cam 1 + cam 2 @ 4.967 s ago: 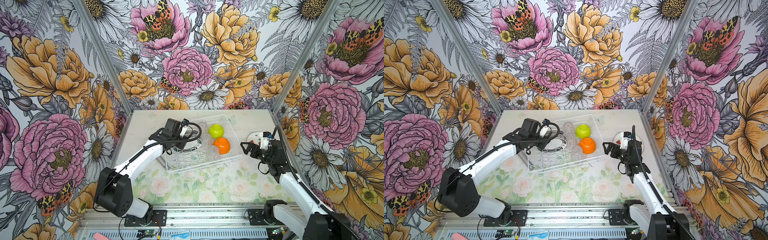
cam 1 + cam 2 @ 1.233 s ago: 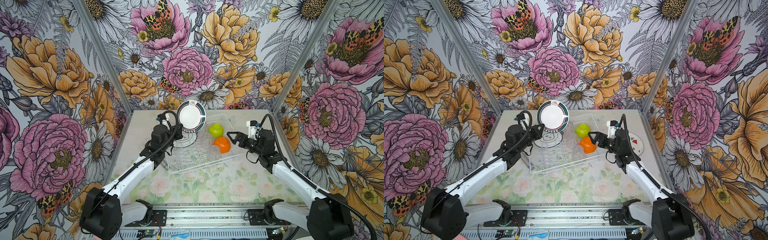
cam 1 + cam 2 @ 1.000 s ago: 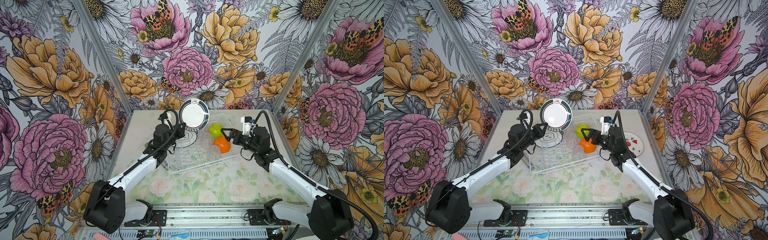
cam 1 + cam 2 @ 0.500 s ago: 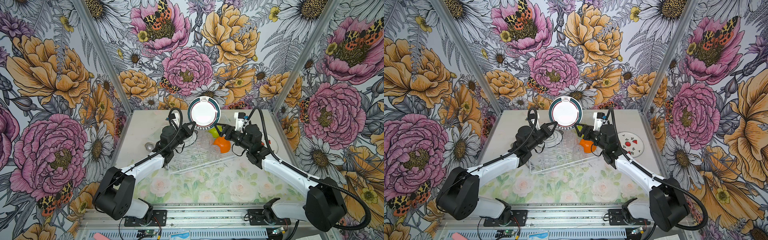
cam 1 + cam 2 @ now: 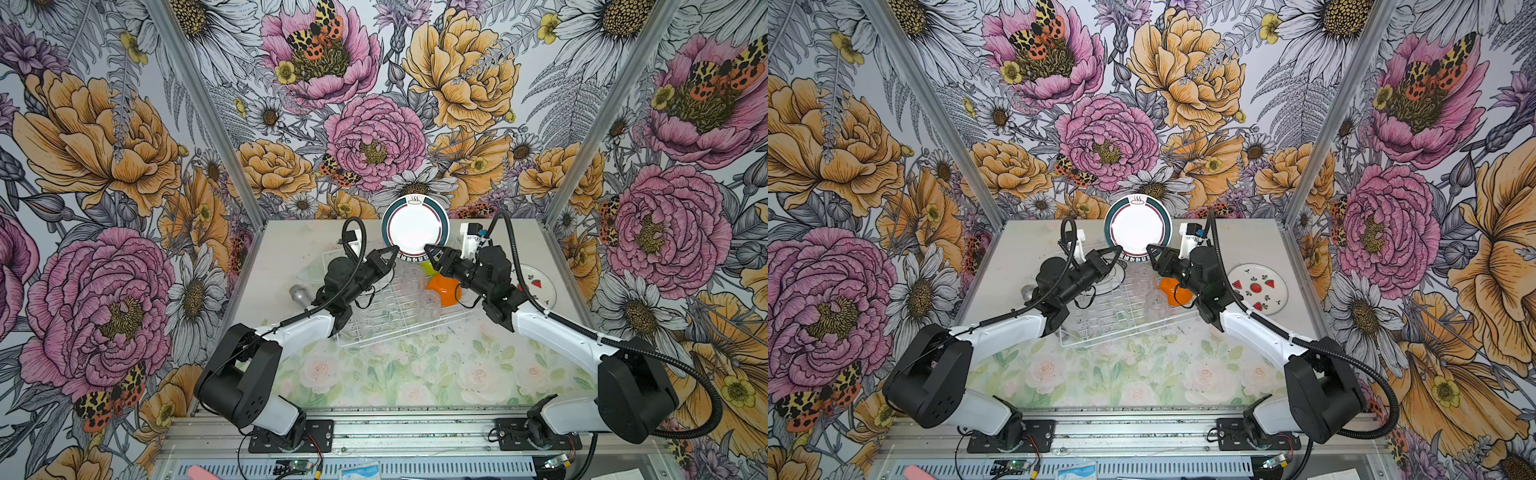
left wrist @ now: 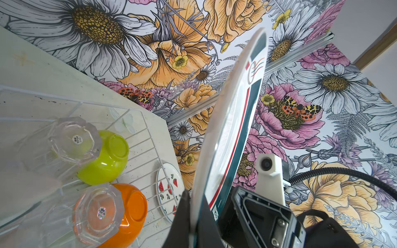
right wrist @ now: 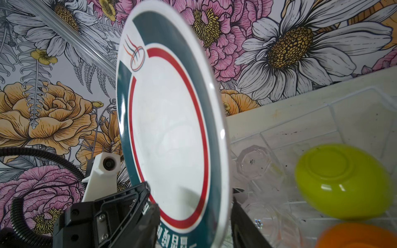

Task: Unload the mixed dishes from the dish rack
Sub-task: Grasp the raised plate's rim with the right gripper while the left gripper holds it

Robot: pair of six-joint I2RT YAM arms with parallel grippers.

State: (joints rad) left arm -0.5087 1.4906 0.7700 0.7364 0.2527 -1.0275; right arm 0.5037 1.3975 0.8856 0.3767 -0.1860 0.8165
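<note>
Teal-rimmed and white, with a thin red ring inside the band, the plate stands on edge in the upper middle of both top views. It is raised over the far side of the dish rack with its face toward the camera.

Your left gripper is clenched on the plate's lower left rim. The left wrist view shows the rim pinched between its two black fingers.

Your right gripper sits at the lower right rim. In the right wrist view one finger lies in front of the plate's face and the other behind it, so the rim is between the jaws. You cannot tell from these pictures whether those jaws already press on the plate.

Down in the rack, right of centre in the top views, the orange bowl lies upside down. The lime-green bowl is just beyond it, also inverted. A clear tumbler stands mouth down beside the green bowl, and a second tumbler stands likewise beside the orange one.

The spotted plate, painted with watermelon slices, lies flat on the bench to the right of the rack. A grey metal cylinder lies on the bench just left of the rack.
</note>
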